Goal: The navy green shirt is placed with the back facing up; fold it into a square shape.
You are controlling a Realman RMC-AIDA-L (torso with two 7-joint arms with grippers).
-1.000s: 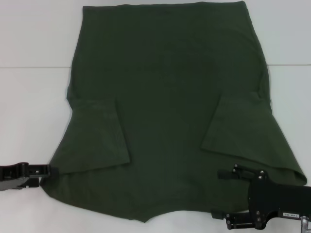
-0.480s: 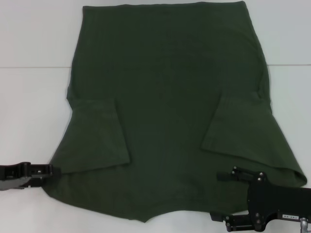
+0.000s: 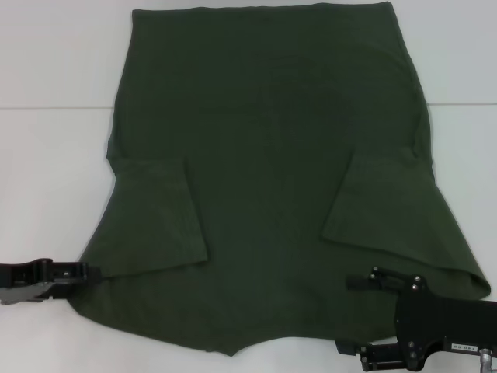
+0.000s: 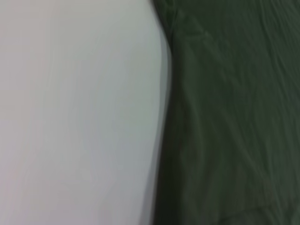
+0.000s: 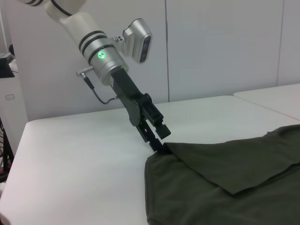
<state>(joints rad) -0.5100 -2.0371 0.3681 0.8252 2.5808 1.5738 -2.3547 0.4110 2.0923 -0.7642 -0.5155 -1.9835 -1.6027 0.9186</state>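
Observation:
The navy green shirt [image 3: 264, 155] lies flat on the white table, plain side up, with both sleeves folded inward. My left gripper [image 3: 92, 272] is low at the shirt's near left edge, and its tips touch the cloth. The right wrist view shows this left gripper [image 5: 157, 140] from afar, open, with its lower finger at the shirt's corner [image 5: 161, 152]. In the left wrist view only the shirt's edge [image 4: 225, 117] shows against the table. My right gripper [image 3: 351, 313] is open over the shirt's near right part, with nothing held.
The white table [image 3: 54, 155] extends on both sides of the shirt. A seam line [image 3: 46, 107] crosses it at the far side. A pale wall [image 5: 211, 47] stands behind the table, and another table edge [image 5: 276, 93] lies beyond.
My left gripper has slid a little to the right, up to the shirt's edge. The right gripper and the shirt have stayed put.

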